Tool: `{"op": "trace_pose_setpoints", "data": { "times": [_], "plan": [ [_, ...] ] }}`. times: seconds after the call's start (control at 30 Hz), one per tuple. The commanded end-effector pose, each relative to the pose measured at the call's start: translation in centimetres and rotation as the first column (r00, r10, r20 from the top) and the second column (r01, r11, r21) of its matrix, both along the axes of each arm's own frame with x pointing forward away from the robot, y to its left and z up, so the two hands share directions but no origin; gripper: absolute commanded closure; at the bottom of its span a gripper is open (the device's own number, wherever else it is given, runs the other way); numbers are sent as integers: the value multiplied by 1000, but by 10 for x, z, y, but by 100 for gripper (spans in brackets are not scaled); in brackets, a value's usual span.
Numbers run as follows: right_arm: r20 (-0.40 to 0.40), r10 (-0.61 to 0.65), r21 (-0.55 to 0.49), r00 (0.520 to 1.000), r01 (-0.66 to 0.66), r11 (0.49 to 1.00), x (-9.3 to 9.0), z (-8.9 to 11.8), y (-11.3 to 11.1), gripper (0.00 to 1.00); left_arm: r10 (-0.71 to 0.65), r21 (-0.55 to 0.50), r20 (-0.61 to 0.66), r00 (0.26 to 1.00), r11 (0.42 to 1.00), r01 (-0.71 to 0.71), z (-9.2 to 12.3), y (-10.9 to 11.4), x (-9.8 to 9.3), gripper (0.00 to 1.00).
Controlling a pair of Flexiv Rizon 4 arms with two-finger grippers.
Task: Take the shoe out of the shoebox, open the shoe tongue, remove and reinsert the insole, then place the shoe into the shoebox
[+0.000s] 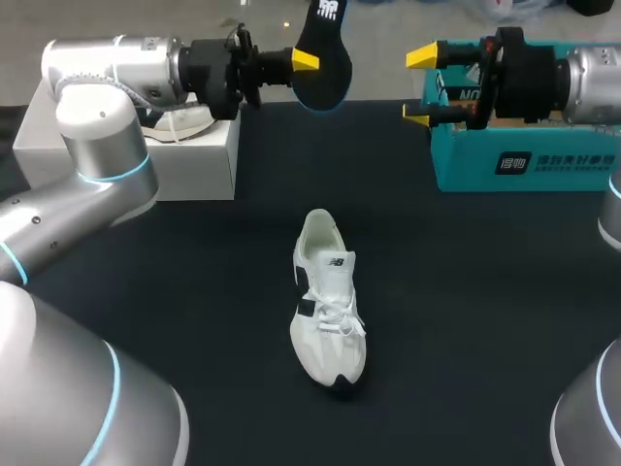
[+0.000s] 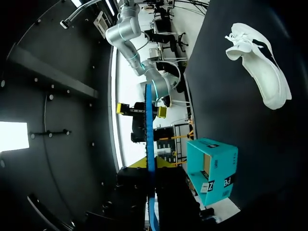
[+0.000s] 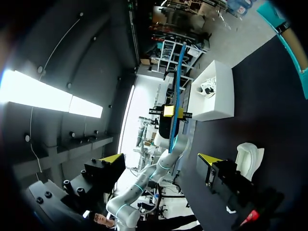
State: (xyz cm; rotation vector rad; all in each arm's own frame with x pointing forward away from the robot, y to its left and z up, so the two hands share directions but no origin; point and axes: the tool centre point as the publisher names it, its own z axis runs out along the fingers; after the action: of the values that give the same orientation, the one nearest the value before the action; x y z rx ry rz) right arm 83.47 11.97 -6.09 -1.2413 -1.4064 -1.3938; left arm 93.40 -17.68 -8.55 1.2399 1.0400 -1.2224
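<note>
A white sneaker [image 1: 328, 303] with black trim lies in the middle of the dark table, toe toward the near edge; it also shows in the left wrist view [image 2: 262, 72] and the right wrist view [image 3: 248, 156]. My left gripper [image 1: 309, 60] hangs above the table's far side, shut on a black insole [image 1: 325, 53] with a blue underside. Seen edge-on, the insole [image 2: 150, 144] is a thin blue strip between the left gripper's [image 2: 150, 164] fingers. Facing it from the right, my right gripper [image 1: 419, 89] is open and empty. Its view [image 3: 161, 159] shows the insole [image 3: 179, 82] ahead.
A teal shoebox [image 1: 524, 160] stands at the far right, just behind my right gripper, also visible in the left wrist view [image 2: 214, 168]. A white box [image 1: 194, 155] sits at the far left under my left arm, with something white inside [image 3: 214, 94].
</note>
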Motion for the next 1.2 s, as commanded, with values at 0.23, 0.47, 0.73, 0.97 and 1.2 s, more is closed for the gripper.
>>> {"op": "trace_pose_setpoints", "data": {
  "times": [0.23,0.47,0.73,0.97,1.2],
  "plan": [
    [3,67,-69,998,-67,995,48,-4,28,2,-5,18,7,1000,1000,5,17,-16,-13,100],
    [7,52,-81,999,-51,995,65,-1,27,36,-43,42,28,999,998,41,17,-32,-11,100],
    [-3,53,-72,999,-53,996,61,-3,35,52,-34,10,48,998,999,34,18,-46,-2,100],
    [-14,65,-69,998,-65,995,57,-6,40,56,-55,20,53,997,998,54,17,-52,-2,100],
    [-20,51,-72,999,-52,996,58,-7,38,64,-61,26,54,997,998,60,16,-52,-9,100]
  ]
}}
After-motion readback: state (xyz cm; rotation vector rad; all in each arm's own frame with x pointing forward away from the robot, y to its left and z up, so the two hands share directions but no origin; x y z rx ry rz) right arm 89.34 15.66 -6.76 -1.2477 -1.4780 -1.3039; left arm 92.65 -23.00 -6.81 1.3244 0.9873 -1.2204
